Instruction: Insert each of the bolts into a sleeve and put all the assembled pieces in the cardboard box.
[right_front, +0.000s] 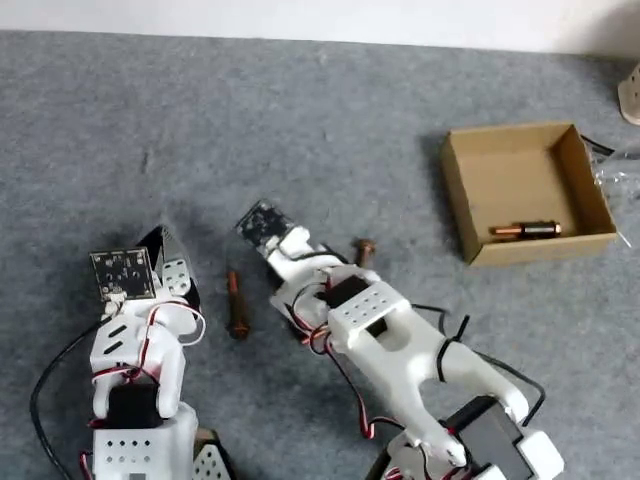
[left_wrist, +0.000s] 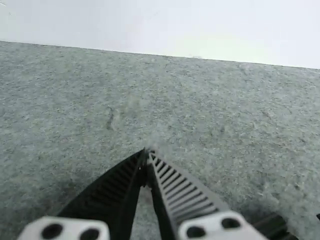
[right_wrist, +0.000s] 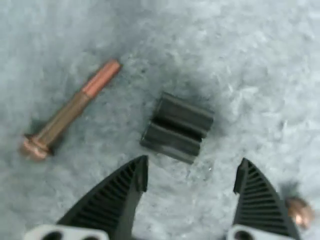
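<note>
The right gripper (right_wrist: 192, 162) hangs wide open over two black sleeves (right_wrist: 177, 127), and a bolt (right_wrist: 70, 112) lies just beside them. The sleeves sit slanted to the jaws, so I think closing may twist them aside. The left gripper (left_wrist: 147, 155) is closed on nothing.

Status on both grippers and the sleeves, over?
Left gripper shut, empty. Right gripper open over two smooth black sleeves. Copper-coloured bolt beside them; second bolt near gripper.
</note>
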